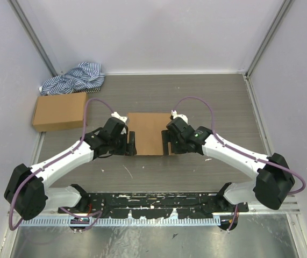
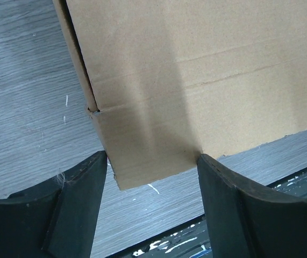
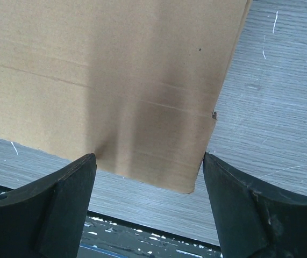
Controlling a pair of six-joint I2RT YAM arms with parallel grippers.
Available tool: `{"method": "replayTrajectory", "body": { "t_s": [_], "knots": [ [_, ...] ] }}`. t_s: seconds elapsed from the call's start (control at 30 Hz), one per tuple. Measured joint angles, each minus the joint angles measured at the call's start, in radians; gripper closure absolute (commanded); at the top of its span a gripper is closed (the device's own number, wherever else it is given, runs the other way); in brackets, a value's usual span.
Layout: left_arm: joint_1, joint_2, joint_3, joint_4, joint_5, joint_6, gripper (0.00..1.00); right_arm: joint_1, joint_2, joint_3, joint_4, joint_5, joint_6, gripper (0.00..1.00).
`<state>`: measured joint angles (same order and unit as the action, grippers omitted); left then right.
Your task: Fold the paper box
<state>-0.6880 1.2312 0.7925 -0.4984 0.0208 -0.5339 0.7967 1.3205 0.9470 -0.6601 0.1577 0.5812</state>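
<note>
1. The left tool stands wide with nothing held, its fingers straddling the near left corner of the paper box, whose corner flap sits between them and just ahead. Closing from here would likely catch only the thin flap edge, and that could crease, tear or slip out
2. The paper box lies flat and shallow on the tabletop, between the two tools and touching neither as far as I can tell. A side seam on the outer side of the left tool looks slightly open. Nothing pins the box, so a push from one tool alone could spin it or slide it towards the other
3. The right tool is likewise wide and empty, its fingers either side of the near right corner. If it moves out of step with the left one, the box may skew, and pressing down too hard could buckle the panel
</note>
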Motion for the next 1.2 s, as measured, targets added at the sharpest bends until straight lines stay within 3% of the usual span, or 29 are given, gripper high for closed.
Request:
{"method": "replayTrajectory", "body": {
  "t_s": [1.2],
  "knots": [
    [0.0,0.0,0.018,-0.06,0.061,-0.056,0.3,0.0,0.035,0.011,-0.047,-0.049,-0.008,0.15]
  ]
}}
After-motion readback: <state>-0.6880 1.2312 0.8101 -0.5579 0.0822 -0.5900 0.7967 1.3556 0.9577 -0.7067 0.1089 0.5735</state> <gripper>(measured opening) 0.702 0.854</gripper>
